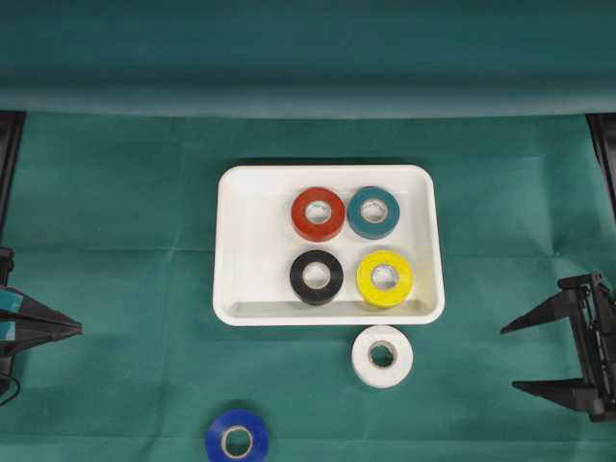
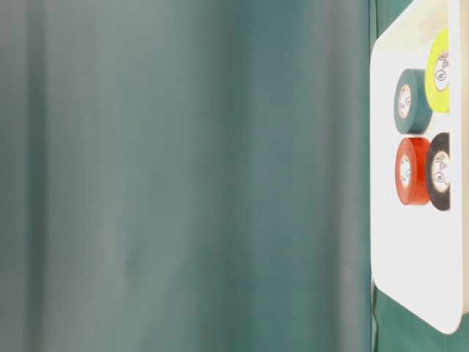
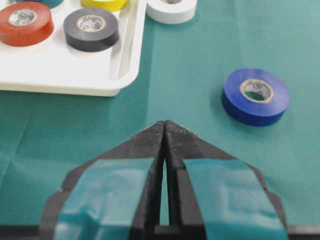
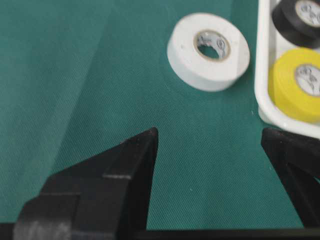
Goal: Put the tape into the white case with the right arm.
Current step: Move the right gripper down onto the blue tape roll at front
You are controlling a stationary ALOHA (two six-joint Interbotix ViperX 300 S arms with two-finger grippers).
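Hovering at the right edge of the tabletop (image 1: 115, 289), my right claw (image 1: 515, 358) stands wide open and empty, prongs pointing toward the middle. White tape roll (image 1: 382, 356) lies flat on the green cloth, off toward centre from my tips, well apart yet with nothing between; in my wrist view it sits straight ahead, in line with the gap between the prongs. It rests just outside the near rim of the white case (image 1: 236, 250), close beside the corner where the yellow roll (image 1: 385, 278) sits. No long axis to speak of: a ring lying on its face, hole up, so any approach across its width should do. Glossy white sides, pale cardboard core with small print. Blue roll (image 1: 237, 438) waits farther off toward the left, nearer the left claw (image 1: 75, 330), whose teal-banded prongs are pressed together with nothing between them. Case already carries red roll (image 1: 318, 214), teal roll (image 1: 373, 212), black roll (image 1: 316, 276) and the yellow one, leaving its left half bare. Judgement: white roll is mine to take first, being the nearer to me; reach in, drop over it, straddle the ring.
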